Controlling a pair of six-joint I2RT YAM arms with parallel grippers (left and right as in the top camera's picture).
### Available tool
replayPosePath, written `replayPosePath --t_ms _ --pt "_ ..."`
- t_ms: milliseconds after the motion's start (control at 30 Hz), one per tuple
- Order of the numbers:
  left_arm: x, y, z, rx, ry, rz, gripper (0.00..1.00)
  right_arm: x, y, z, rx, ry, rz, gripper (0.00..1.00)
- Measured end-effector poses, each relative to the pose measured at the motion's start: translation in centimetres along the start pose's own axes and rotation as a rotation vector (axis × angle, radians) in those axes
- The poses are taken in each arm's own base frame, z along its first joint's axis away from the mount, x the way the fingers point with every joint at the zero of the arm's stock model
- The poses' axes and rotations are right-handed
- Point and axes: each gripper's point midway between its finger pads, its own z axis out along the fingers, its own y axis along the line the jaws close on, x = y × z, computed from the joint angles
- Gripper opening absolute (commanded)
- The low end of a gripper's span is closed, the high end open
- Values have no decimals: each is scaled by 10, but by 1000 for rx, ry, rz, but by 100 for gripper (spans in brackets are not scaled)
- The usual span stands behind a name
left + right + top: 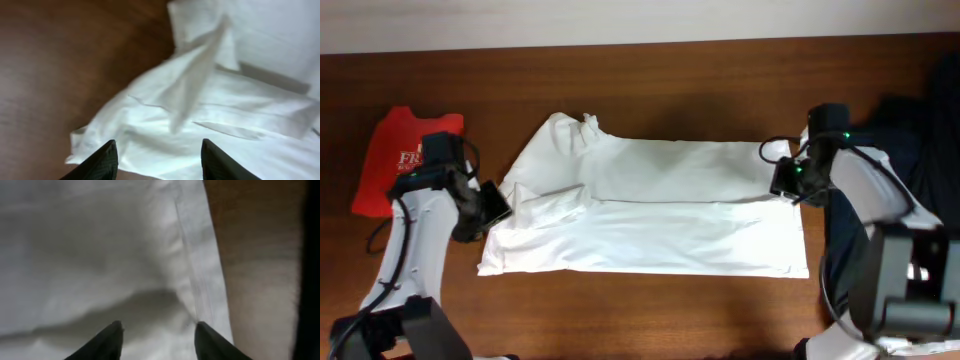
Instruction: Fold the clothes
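Note:
A large white T-shirt (660, 205) lies spread across the middle of the table, folded lengthwise with its sleeve end at the left. My left gripper (492, 208) is open at the shirt's left edge; the left wrist view shows its fingers (159, 150) apart over the rumpled white sleeve (200, 85). My right gripper (782, 180) is open at the shirt's right hem; in the right wrist view its fingers (157, 329) straddle the white cloth (100, 255) near the hem seam. The chest print is hidden.
A folded red T-shirt with white lettering (395, 160) lies at the far left. Dark clothes (920, 150) lie at the far right edge. Bare wooden table (650, 310) runs along the front and back.

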Motion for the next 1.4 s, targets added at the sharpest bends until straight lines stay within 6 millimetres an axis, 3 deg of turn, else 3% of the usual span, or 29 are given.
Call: replayPosePath --t_ms 133,233,467,567,600,633,867,933,1000,1067,1100,1267,1400 --pt "6 -17 1 10 3 58 54 0 -2 18 4 24 1 44" --pt "8 -21 1 13 5 71 54 -1 -2 18 7 22 0 39" --pt "8 -21 1 13 5 71 54 21 -17 16 85 108 7 37" --pt "8 -21 1 13 5 71 54 23 -19 16 96 115 3 21" --pt "8 -21 1 12 5 71 54 24 -19 15 97 117 6 9" --pt "8 -21 1 12 5 71 54 23 -20 15 100 116 -2 4" --pt "8 -21 1 12 4 71 54 19 -18 11 99 109 -3 5" --pt "8 -21 1 12 4 71 54 0 -13 2 88 58 -7 13" --pt "8 -21 1 12 4 71 54 -22 -9 -8 81 -12 -13 36" --pt "8 -21 1 12 5 71 54 -30 -12 -12 105 -40 3 39" --pt "8 -21 1 12 5 71 54 -28 -14 -12 118 -35 6 39" --pt "-4 -26 1 32 -44 73 54 -2 -23 -14 163 71 20 20" --pt "-18 -33 -1 57 -105 77 54 26 -21 -17 144 186 21 20"
